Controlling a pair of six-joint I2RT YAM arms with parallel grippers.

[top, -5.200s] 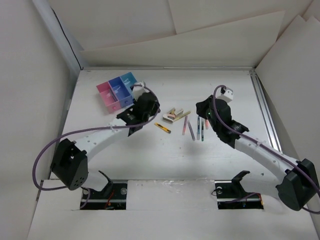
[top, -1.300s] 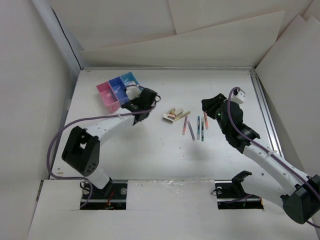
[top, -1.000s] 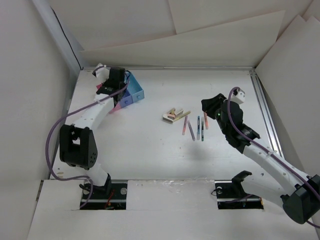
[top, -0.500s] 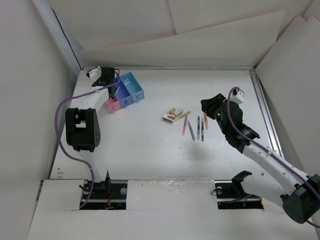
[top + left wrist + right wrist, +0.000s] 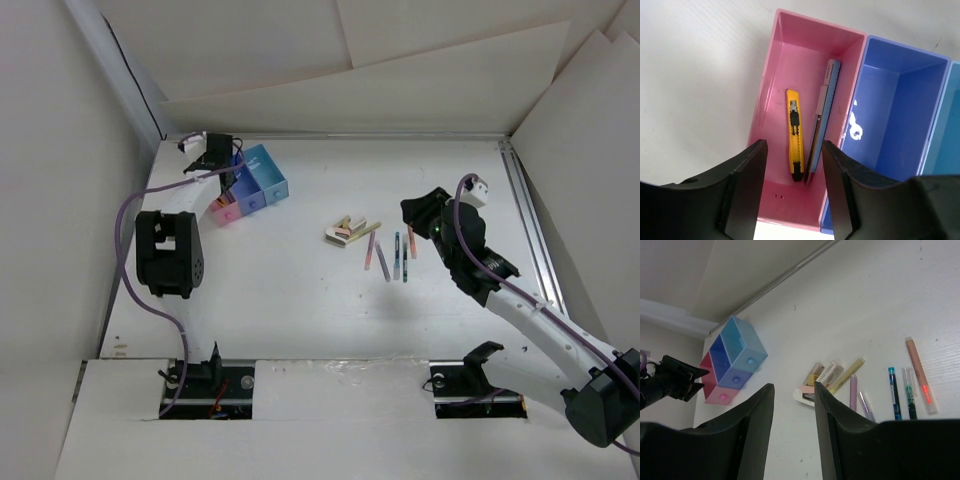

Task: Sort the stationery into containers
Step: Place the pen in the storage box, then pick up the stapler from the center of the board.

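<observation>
In the left wrist view my left gripper [image 5: 794, 162] hangs open over the pink bin [image 5: 771, 85] with nothing between its fingers. A short yellow-black stick [image 5: 795, 132] lies in that bin beside a grey-blue one [image 5: 822, 117]. The dark blue bin [image 5: 900, 110] and light blue bin [image 5: 947, 125] adjoin it. In the top view the containers [image 5: 255, 190] sit at the far left, under the left gripper [image 5: 222, 165]. My right gripper [image 5: 794, 430] is open and empty, raised above the pens [image 5: 894, 392] and tan eraser blocks [image 5: 827, 375].
Pens [image 5: 395, 255] and eraser blocks [image 5: 345, 230] lie together mid-table. A metal rail [image 5: 525, 215] runs along the right side. White walls close the back and left, near the bins.
The left arm swung from mid-table to the pink bin. Its jaws have opened and the yellow-black stick now lies in the bin. The right arm shifted slightly.
</observation>
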